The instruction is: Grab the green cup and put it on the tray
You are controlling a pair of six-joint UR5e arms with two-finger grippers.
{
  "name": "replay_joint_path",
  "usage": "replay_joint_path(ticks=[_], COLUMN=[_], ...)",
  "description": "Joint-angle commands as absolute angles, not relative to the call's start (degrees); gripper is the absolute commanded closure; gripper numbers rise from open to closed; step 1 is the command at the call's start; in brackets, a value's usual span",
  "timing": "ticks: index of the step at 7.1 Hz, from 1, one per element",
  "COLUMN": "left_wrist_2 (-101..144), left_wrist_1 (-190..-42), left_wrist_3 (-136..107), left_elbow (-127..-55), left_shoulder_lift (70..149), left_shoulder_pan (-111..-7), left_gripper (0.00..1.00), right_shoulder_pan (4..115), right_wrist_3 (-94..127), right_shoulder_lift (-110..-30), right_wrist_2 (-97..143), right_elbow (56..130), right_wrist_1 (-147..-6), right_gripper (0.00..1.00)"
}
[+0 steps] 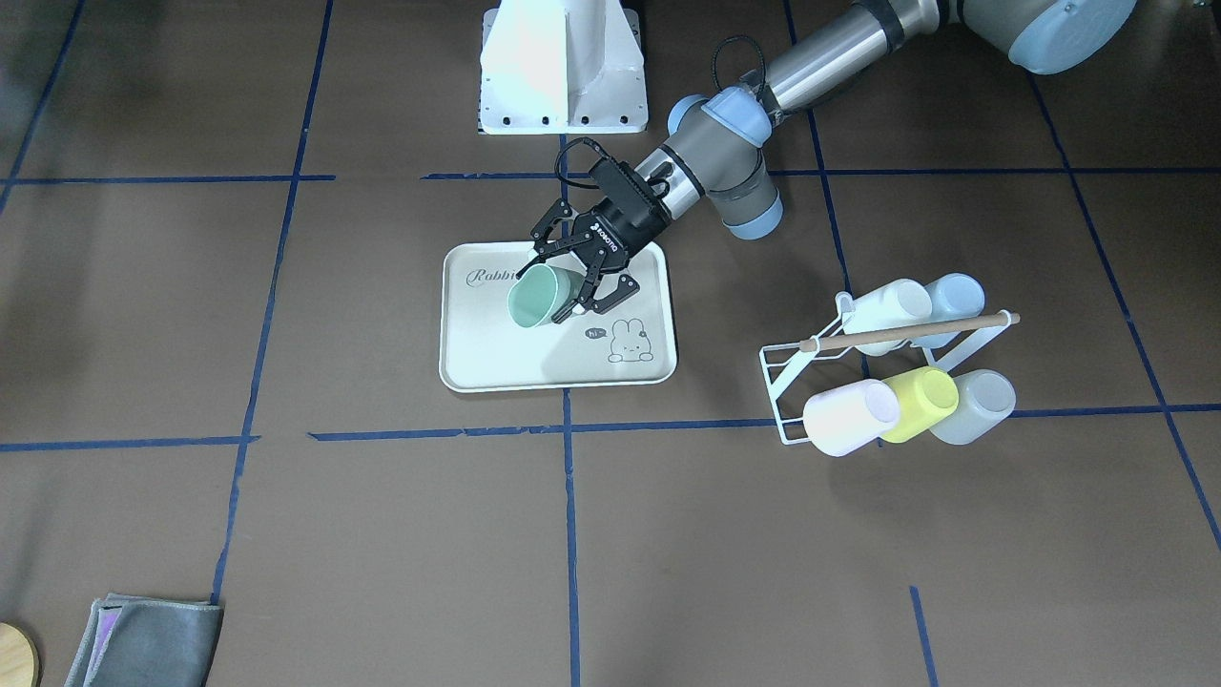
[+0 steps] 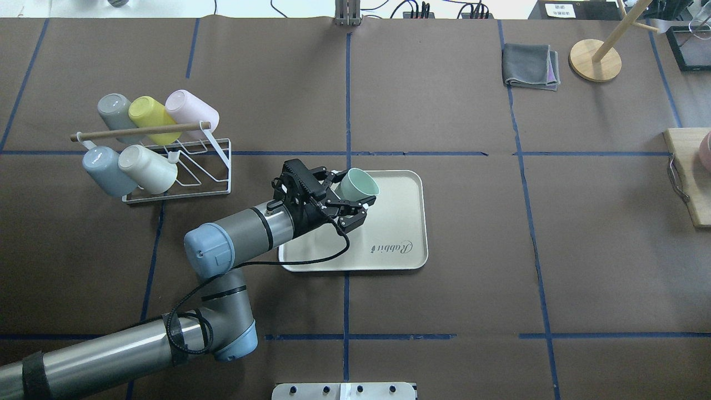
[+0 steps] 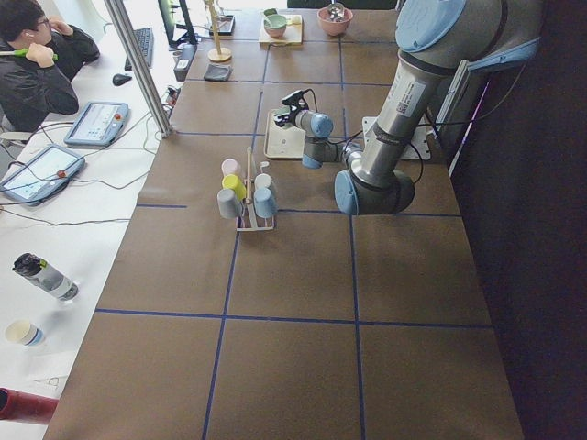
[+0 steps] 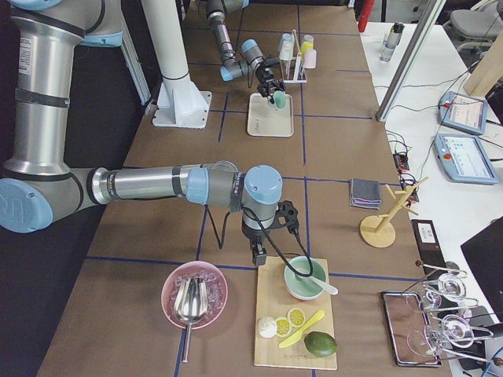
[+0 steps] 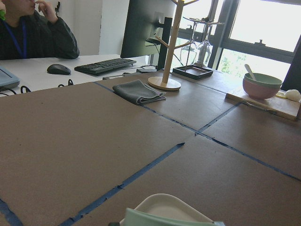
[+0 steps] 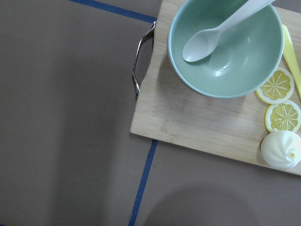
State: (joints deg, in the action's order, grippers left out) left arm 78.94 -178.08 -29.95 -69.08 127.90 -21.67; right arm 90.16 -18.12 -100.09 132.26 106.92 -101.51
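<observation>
Brown paper crossed with blue tape covers the table (image 2: 444, 266). At far left a white wire rack (image 2: 218, 166) carries five cups slotted on its prongs, the yellow-green cup (image 2: 149, 114) among them, well apart from the action. Right of it, the left gripper (image 2: 350, 195) is opening around the green cup (image 2: 360, 183), with a finger on either side of its lower body. The cup hangs tilted, mouth pointing far and right, over the far-middle part of the tray (image 2: 400, 233), and seems not yet to rest on it. Setting it down looks like a short descent with the cup turned upright, and nothing seen stands in the way. Farther right lie a folded grey cloth (image 2: 527, 65) and a wooden stand (image 2: 595, 60). At the right end the right gripper (image 4: 258, 253) hovers by a bamboo cutting board (image 4: 271, 314); its fingers are parted.
</observation>
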Motion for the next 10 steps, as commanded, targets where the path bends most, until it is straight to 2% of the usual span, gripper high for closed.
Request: replay_joint_path(ticks=[1, 8, 10], left_wrist_2=[78.6, 78.7, 78.7], left_wrist_1=[-178.1, -178.4, -178.4], left_wrist_3=[-29.7, -29.7, -29.7], left_elbow=[-68.0, -68.1, -68.1], left_shoulder_lift=[127.5, 126.7, 126.7], left_shoulder_pan=[-21.8, -22.0, -22.0], left_gripper=[0.15, 0.13, 0.03], right_shoulder_pan=[90.1, 90.1, 90.1], right_wrist_3=[-18.2, -18.2, -18.2], right_shoulder_lift=[-100.0, -100.0, -100.0], right_wrist_2=[132.2, 132.2, 132.3], right_elbow=[106.9, 107.0, 107.1], right_wrist_1=[-101.5, -101.5, -101.5], right_gripper=[0.0, 0.0, 0.0])
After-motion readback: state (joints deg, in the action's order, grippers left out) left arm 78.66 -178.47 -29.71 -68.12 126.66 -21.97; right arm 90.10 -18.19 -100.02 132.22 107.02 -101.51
